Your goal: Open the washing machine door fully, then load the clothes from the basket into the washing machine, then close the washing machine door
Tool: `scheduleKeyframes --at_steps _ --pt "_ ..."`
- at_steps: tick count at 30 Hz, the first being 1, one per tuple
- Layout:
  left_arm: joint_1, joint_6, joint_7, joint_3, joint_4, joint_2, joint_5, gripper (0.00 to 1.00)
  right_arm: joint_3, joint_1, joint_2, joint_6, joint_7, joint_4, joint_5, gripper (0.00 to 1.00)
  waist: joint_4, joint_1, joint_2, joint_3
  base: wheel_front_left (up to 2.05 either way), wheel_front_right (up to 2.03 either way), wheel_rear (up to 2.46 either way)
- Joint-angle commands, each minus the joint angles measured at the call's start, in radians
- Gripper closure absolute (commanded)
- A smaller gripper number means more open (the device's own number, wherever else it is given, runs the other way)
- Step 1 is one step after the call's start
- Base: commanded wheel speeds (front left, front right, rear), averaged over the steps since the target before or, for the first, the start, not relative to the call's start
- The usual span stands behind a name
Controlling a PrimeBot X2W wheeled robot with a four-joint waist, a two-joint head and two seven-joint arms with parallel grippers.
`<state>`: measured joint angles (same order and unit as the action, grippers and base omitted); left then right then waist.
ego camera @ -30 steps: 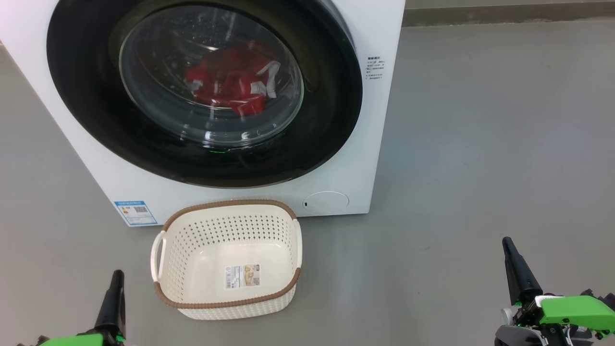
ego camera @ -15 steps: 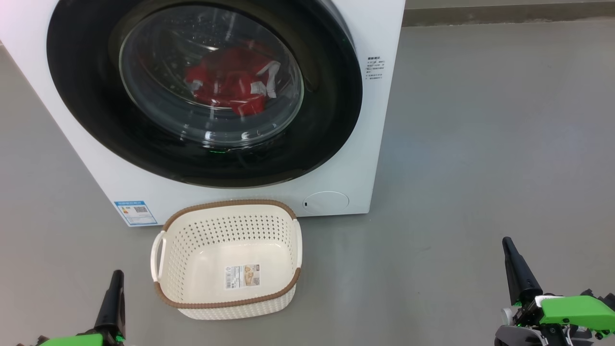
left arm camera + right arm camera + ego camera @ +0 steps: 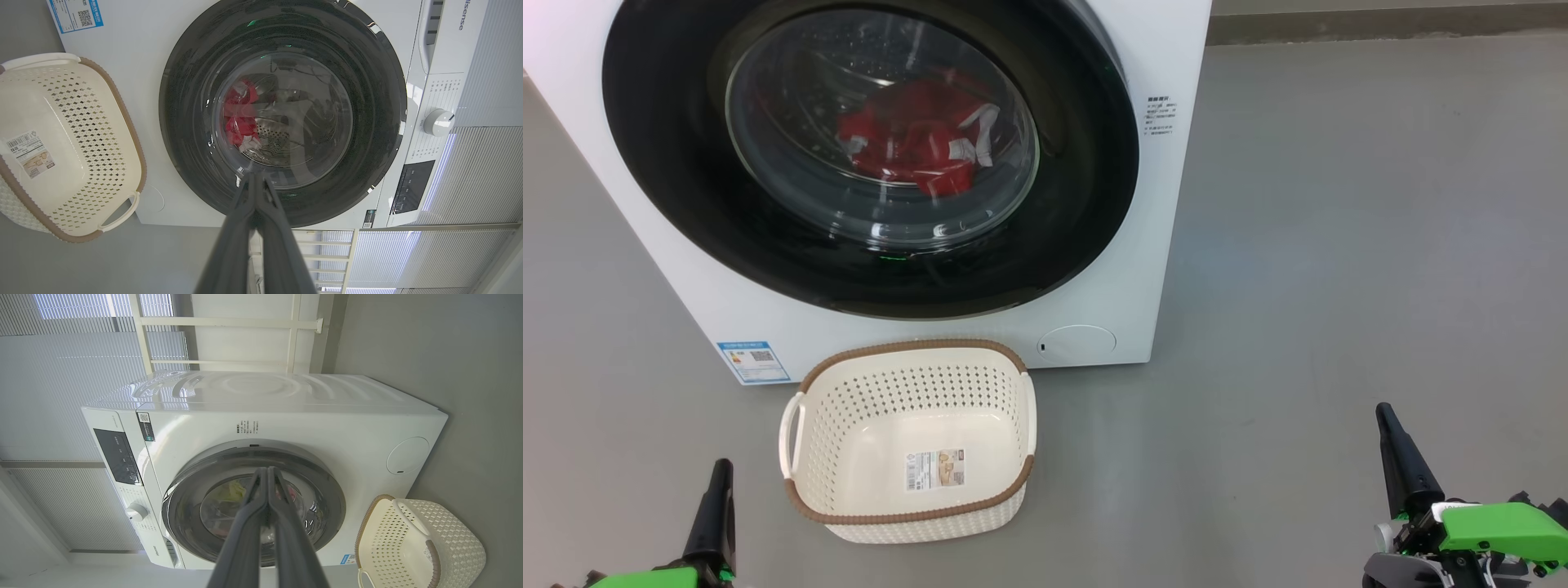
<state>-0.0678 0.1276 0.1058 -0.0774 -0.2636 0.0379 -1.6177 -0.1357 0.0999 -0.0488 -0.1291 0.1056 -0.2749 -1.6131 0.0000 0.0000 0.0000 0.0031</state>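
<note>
The white washing machine [image 3: 1168, 204] fills the upper left of the head view, its glossy black round door [image 3: 662, 188] shut flat against the front. Through the glass window the red and white clothes [image 3: 915, 147] lie in the drum, also visible as the clothes [image 3: 241, 116] in the left wrist view. The cream basket [image 3: 907, 510] with a brown rim sits on the floor before the machine, with nothing but a label sticker inside. My left gripper [image 3: 720, 467] is shut at the lower left, beside the basket. My right gripper [image 3: 1382, 411] is shut at the lower right, well clear of the machine.
Grey floor [image 3: 1339, 245] spreads wide to the right of the machine. A blue label [image 3: 754, 361] and a round cap [image 3: 1078, 343] sit low on the machine's front. The control panel and dial [image 3: 438, 122] lie above the door. Window blinds [image 3: 81, 355] stand behind the machine.
</note>
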Motion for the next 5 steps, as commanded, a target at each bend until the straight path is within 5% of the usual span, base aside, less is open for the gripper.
scheduleKeyframes --at_steps 1,5 --pt "-0.04 0.003 0.006 -0.034 0.019 0.015 0.007 1.0 0.022 0.008 -0.003 -0.002 0.007 0.03 0.004 1.0 0.0 0.0 0.0 0.0 0.0 0.0 0.0" --pt "-0.04 0.003 0.006 -0.034 0.019 0.015 0.007 1.0 0.022 0.008 -0.002 -0.002 0.007 0.03 0.004 1.0 0.0 0.0 0.0 0.0 0.0 0.0 0.0"
